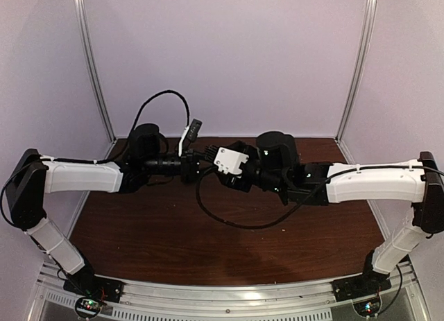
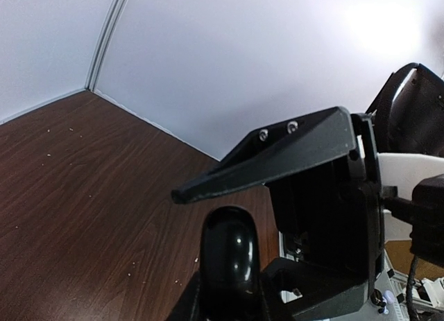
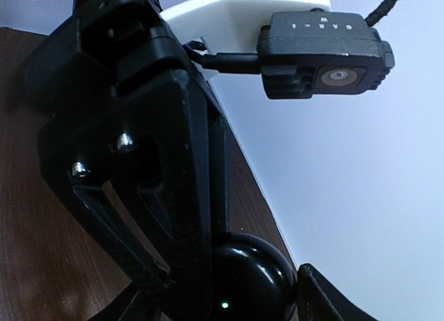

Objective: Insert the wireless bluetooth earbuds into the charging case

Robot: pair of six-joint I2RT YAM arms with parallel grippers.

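charging case (image 2: 229, 255) cropped by bottom edge, lower part hidden in left gripper (image 2: 231, 297)

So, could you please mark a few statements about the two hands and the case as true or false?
1. The left hand is shut on the charging case. True.
2. The charging case lies flat on the table. False: it is held up off the wood, between the left hand's fingers.
3. The right hand is clamped shut. False: its jaws stand apart.
4. The two hands meet tip to tip above the table. True.
5. A small green light shows on the charging case in the right wrist view. True.
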